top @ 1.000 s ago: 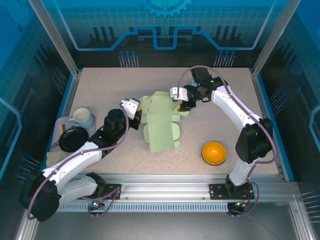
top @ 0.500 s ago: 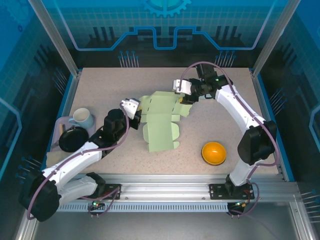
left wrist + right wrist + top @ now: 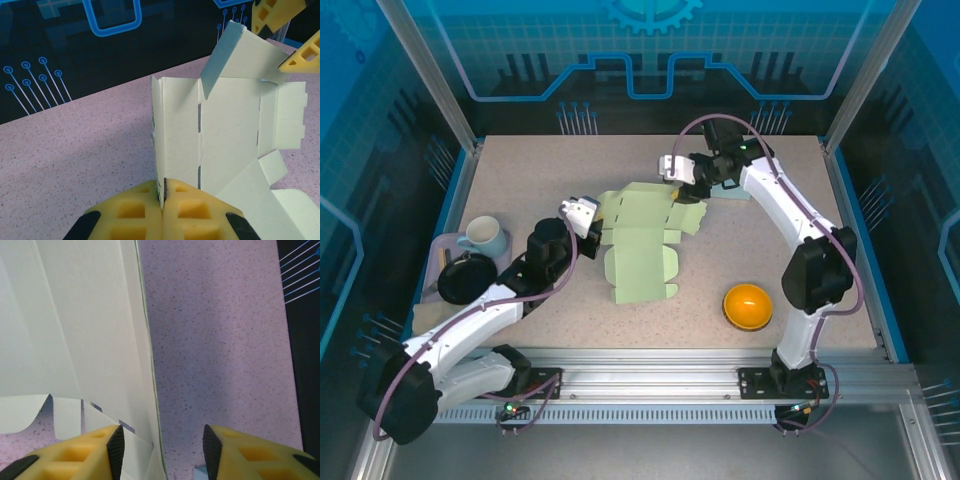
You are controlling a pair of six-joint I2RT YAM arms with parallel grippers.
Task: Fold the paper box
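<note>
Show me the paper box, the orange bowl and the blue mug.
paper box (image 3: 640,265): top view, on its flat near panel.
orange bowl (image 3: 748,305): top view, on its middle.
blue mug (image 3: 486,238): top view, on its body.

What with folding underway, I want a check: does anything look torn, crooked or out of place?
Nothing looks damaged. The paper box is held up unfolded, with one far flap raised near the open right gripper; the left gripper pinches its left edge. That suits folding.
</note>
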